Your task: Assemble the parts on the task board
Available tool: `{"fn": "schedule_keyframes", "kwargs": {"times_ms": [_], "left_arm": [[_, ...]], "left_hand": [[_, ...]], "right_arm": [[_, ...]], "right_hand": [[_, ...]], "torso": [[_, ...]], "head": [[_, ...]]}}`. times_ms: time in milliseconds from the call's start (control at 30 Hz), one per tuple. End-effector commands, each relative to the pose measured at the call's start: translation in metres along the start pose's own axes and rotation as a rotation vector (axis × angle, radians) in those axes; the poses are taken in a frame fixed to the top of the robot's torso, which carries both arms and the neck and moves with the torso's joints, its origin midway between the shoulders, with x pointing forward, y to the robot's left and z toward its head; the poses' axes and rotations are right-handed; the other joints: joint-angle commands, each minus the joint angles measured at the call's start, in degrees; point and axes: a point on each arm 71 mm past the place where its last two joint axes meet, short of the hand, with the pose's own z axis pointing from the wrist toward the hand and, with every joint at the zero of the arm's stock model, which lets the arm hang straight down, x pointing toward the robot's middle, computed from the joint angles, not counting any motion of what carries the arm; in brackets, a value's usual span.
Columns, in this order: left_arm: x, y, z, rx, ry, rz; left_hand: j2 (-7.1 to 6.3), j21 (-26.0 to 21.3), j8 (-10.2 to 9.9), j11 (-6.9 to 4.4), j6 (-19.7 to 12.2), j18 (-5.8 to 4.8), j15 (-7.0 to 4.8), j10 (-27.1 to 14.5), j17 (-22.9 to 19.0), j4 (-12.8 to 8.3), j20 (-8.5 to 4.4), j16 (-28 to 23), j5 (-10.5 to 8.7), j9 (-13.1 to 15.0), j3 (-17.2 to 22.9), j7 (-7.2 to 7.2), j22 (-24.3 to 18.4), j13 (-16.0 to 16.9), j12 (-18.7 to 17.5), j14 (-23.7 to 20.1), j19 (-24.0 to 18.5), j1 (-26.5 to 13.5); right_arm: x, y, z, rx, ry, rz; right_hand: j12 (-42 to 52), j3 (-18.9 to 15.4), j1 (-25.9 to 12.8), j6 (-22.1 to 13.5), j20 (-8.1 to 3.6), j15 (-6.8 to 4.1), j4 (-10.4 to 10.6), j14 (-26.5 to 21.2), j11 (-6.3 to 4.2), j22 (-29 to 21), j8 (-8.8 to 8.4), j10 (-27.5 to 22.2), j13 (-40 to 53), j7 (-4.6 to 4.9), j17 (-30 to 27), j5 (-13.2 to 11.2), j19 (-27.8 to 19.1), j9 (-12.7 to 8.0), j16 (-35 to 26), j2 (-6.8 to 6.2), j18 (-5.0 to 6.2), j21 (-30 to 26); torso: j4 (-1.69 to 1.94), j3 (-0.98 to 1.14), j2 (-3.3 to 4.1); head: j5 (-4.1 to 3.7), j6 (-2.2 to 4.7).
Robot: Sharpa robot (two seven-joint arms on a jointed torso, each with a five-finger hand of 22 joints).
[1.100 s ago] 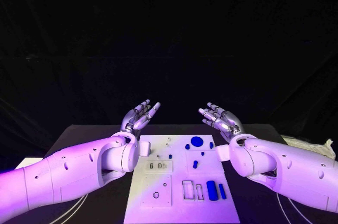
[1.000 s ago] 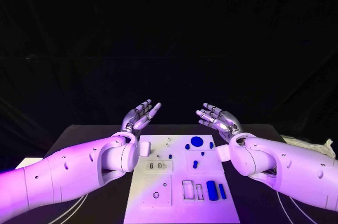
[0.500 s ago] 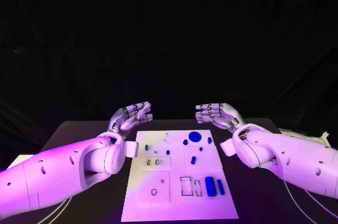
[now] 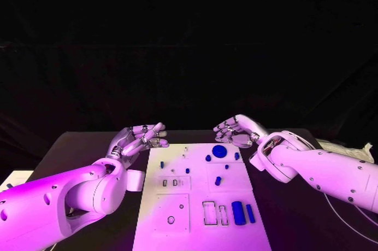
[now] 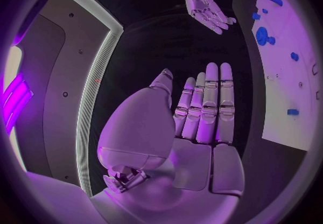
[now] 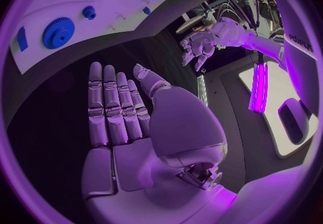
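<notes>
Both hands were empty, up at the far end of the task board (image 4: 197, 207). Left hand (image 4: 135, 139) hung just off the board's far-left corner, fingers extended and side by side in the left wrist view, nothing in them. Right hand (image 4: 236, 132) hovered over the far-right corner, above the blue gear (image 4: 219, 151), fingers likewise straight, palm bare in its wrist view.

Parts were all on the board: the gear at the far end with small blue pegs (image 4: 208, 158) round it, one short blue piece (image 4: 218, 180) mid-board, and two long blue bars (image 4: 238, 212) at the near right beside empty rectangular slots (image 4: 210, 212). Nothing looked lifted yet (can't tell which pieces were already seated).

Risks, as I judged it:
- Right hand sat closest to the gear; coming down with fingers this straight could sweep the neighbouring pegs off position.
- Pegs were tiny and close together, so a wide grasp could catch two or knock one over.
- The board didn't look clamped; a sideways push might slide it.
</notes>
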Motion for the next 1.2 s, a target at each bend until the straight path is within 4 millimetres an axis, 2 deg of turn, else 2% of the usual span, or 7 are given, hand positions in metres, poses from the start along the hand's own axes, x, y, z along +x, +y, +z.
{"fn": "schedule_keyframes", "kwargs": {"times_ms": [33,133,200,333,700,900,1200], "left_arm": [[0.008,-0.006,-0.003,-0.003,0.046,-0.041],[0.013,-0.011,-0.006,0.0,0.064,-0.055],[0.016,-0.014,-0.008,0.001,0.076,-0.062],[0.021,-0.019,-0.011,0.003,0.094,-0.073],[0.023,-0.021,-0.013,0.0,0.104,-0.078],[0.022,-0.021,-0.013,-0.001,0.101,-0.076],[0.021,-0.021,-0.013,-0.003,0.098,-0.075]], "left_hand": [[0.04,0.4,-0.3,-0.16,0.7,0.56,-0.18,0.8,0.6,-0.2,-0.2,-0.3,0.06,-0.2,-0.3,-0.02,0.1,0.0,-0.6,0.7,0.7,0.4],[0.08,0.3,-0.6,-0.08,0.7,0.54,-0.1,0.7,0.8,-0.3,-0.16,-0.6,0.05,-0.2,-0.3,0.05,0.1,0.0,-1.0,0.6,0.6,0.4],[0.11,0.2,-0.9,0.0,0.6,0.51,-0.02,0.6,1.0,-0.3,-0.1,-0.9,0.05,-0.2,-0.4,0.12,0.0,-0.1,-1.3,0.5,0.4,0.5],[0.15,0.0,-1.2,0.1,0.5,0.49,0.09,0.5,1.2,-0.5,-0.02,-1.3,0.05,-0.3,-0.5,0.21,0.0,-0.1,-1.7,0.3,0.2,0.6],[0.18,0.0,-1.4,0.19,0.4,0.49,0.16,0.4,1.4,-0.6,0.03,-1.6,0.05,-0.3,-0.6,0.33,-0.1,-0.1,-2.0,0.2,0.1,0.6],[0.19,0.0,-1.5,0.23,0.4,0.49,0.18,0.4,1.4,-0.6,0.05,-1.6,0.06,-0.3,-0.6,0.38,-0.1,-0.1,-2.1,0.2,0.1,0.6],[0.22,-0.1,-1.6,0.27,0.4,0.49,0.2,0.3,1.5,-0.6,0.07,-1.7,0.06,-0.3,-0.6,0.43,-0.1,-0.1,-2.2,0.2,0.1,0.6]], "right_arm": [[0.003,0.003,0.003,0.007,0.089,-0.247],[0.001,0.007,0.007,0.013,0.121,-0.327],[0.001,0.009,0.01,0.018,0.143,-0.375],[0.002,0.013,0.014,0.028,0.186,-0.462],[0.01,0.021,0.017,0.035,0.274,-0.599],[0.014,0.023,0.017,0.038,0.304,-0.63],[0.014,0.022,0.018,0.049,0.313,-0.662]], "right_hand": [[-0.7,1.4,-0.2,3.4,-3.35,-3.01,-0.1,9.0,-1.93,5.2,-0.52,4.7,0.1,-1.46,0.2,-0.8,7.2,0.2,1.4,-2.23,0.93,9.9],[-0.8,2.4,-0.5,4.3,-3.88,-3.4,0.3,10.2,-2.32,7.9,-0.64,5.8,0.1,-1.87,-0.1,-0.4,8.4,0.2,0.7,-2.8,0.87,14.3],[-0.8,2.5,-0.5,4.9,-4.97,-5.01,0.5,18.5,-3.47,9.2,-0.59,6.4,0.2,-2.32,2.8,-0.3,9.0,0.3,6.6,-3.11,1.32,16.5],[-1.0,4.0,-1.6,5.3,-5.95,-5.85,2.0,18.8,-3.82,13.5,-1.03,6.3,0.1,-3.28,8.8,-0.8,8.9,0.2,16.0,-4.07,1.09,22.8],[-0.9,6.4,-1.8,4.9,-5.8,-5.44,5.4,16.2,-3.64,46.8,-1.08,4.1,0.1,-3.28,16.5,-1.6,17.1,0.2,25.7,-6.64,-3.22,49.0],[-0.9,6.9,-1.4,4.8,-5.69,-5.43,7.0,18.3,-3.72,50.7,-1.01,3.7,0.1,-3.53,30.5,-1.6,16.8,0.3,42.7,-7.03,-3.6,52.4],[-0.9,7.1,-1.1,4.8,-5.5,-5.35,7.8,17.6,-3.6,53.1,-1.02,3.6,0.1,-3.52,34.5,-1.7,17.1,0.3,47.1,-7.3,-3.9,54.1]], "torso": [[0.95,-0.16,1.96],[1.37,-0.11,2.85],[1.62,-0.2,3.42],[2.31,-0.41,4.41],[3.17,-0.64,6.0],[3.27,-0.69,6.39],[3.45,-0.7,6.72]], "head": [[-0.8,0.44],[-1.19,0.56],[-1.52,0.64],[-2.17,0.88],[-2.82,0.98],[-2.91,0.87],[-2.99,0.93]]}}
